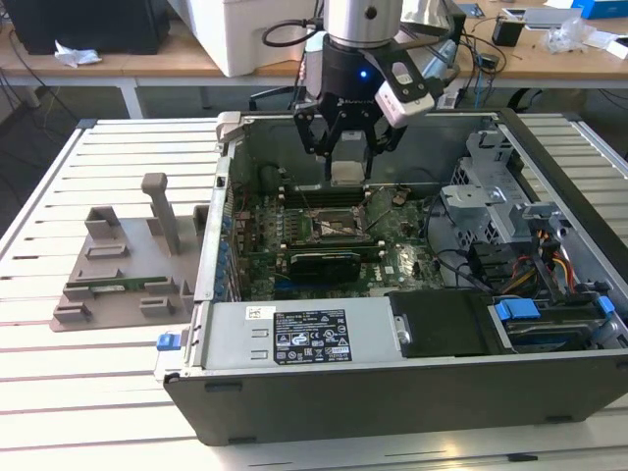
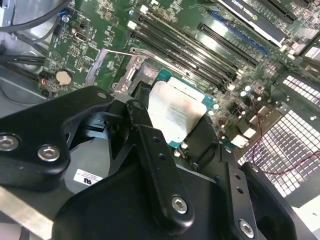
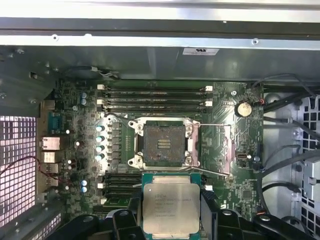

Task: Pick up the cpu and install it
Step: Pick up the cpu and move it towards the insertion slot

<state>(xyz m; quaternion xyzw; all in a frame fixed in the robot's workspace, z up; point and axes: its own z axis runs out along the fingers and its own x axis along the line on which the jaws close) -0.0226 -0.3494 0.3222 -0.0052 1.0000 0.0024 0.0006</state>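
Lab benches behind; a slatted white counter (image 1: 59, 392) carries an open computer case (image 1: 412, 392). Upper centre of the exterior view: the gripper (image 1: 347, 157) hangs over the motherboard. Its fingers (image 3: 211, 215) are clamped on opposite edges of the cpu (image 3: 171, 207), metal top up. The cpu is near the open socket (image 3: 162, 145), not seated. Likely needs squaring over the socket, level, corners matched, lowered gently; a tilt risks bent pins.

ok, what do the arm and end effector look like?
Silver cylindrical wrist, black end effector body with a blue light. Black linkage fingers with silver screws. Pale grey camera module on one side, black cable by the wrist.
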